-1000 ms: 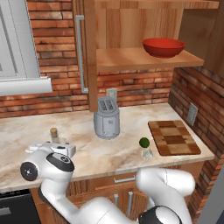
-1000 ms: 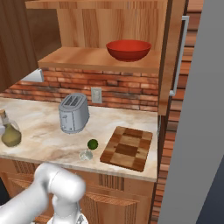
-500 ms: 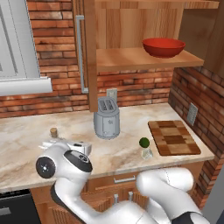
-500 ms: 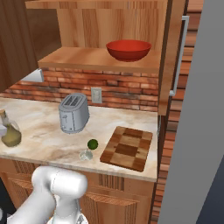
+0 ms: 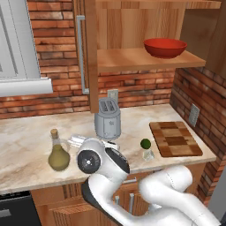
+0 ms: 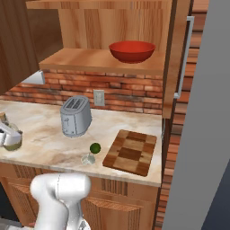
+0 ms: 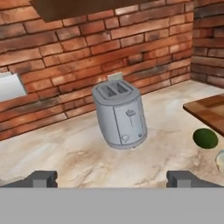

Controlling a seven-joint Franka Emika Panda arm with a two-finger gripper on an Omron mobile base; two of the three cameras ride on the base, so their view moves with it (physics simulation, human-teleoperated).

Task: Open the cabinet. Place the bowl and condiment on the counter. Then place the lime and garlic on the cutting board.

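1. The wooden cabinet point(image 5: 132, 35) stands open; the glossy red bowl point(image 5: 164, 47) sits on its shelf, above and right of the toaster point(image 5: 107, 119).
2. The pear-shaped green glass bottle point(image 5: 58, 152) stands on the marbled counter point(image 5: 26, 145), left of the toaster.
3. The lime point(image 5: 145, 144) and pale garlic point(image 5: 148, 154) lie right of the toaster, beside the block-patterned cutting board point(image 5: 175, 138).
4. The gripper point(image 7: 111, 178), fingers spread wide and empty, faces the toaster against the brick wall point(image 5: 53, 53).

Grey toaster point(image 5: 107, 118) before red brick wall point(image 5: 48, 48)

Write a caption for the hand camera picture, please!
Open gripper faces the grey toaster on the counter, lime at right.
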